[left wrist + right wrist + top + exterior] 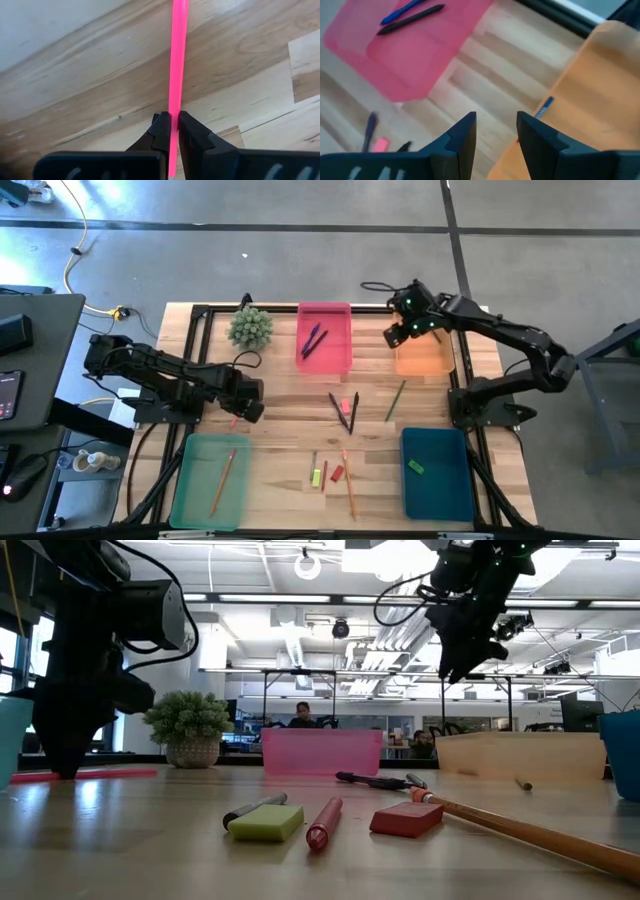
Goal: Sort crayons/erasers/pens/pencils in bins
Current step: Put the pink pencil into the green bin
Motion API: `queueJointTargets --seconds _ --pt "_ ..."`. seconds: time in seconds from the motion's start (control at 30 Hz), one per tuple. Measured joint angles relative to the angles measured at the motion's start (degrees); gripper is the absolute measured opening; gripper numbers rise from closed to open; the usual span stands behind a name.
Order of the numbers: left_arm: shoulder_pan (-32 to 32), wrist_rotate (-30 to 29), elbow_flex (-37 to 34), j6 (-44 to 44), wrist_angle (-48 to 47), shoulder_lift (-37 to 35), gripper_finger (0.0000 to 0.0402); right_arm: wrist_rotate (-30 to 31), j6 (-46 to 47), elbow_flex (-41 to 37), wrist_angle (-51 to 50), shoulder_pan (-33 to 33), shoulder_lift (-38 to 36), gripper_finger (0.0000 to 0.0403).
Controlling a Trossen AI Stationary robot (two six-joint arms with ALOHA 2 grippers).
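Observation:
My left gripper stands low at the table's left, just beyond the pale green bin, shut on a pink pencil. An orange pencil lies in that bin. My right gripper hangs open and empty above the left edge of the orange bin, where a small blue stick lies. Two pens lie in the pink bin. A green eraser lies in the dark blue bin. My left gripper pinches the pink pencil's shaft between its two fingertips, coming from above with the fingers pointing down, one on each side of the shaft. In the low view the pencil lies level at the table top; whether it rests on the wood cannot be told.
On the wood between the bins lie dark pens, a pink eraser, an olive crayon, a yellow-green eraser, a red eraser and an orange pencil. A potted plant stands at the far left.

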Motion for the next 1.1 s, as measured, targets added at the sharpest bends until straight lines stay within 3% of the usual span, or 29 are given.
queueJointTargets --seconds 0.33,0.8,1.1 --pt "0.0 -0.1 -0.6 1.0 0.6 -5.4 0.0009 1.0 2.8 0.0 0.0 4.6 0.0 0.0133" --pt "0.0 0.9 -0.4 -0.2 -0.8 -17.4 0.0009 0.7 4.0 0.0 0.3 5.1 0.0 0.0133" --pt "1.1 -0.4 7.8 1.7 -13.3 -23.5 0.0009 0.6 5.0 0.0 0.4 5.1 0.0 0.0133"
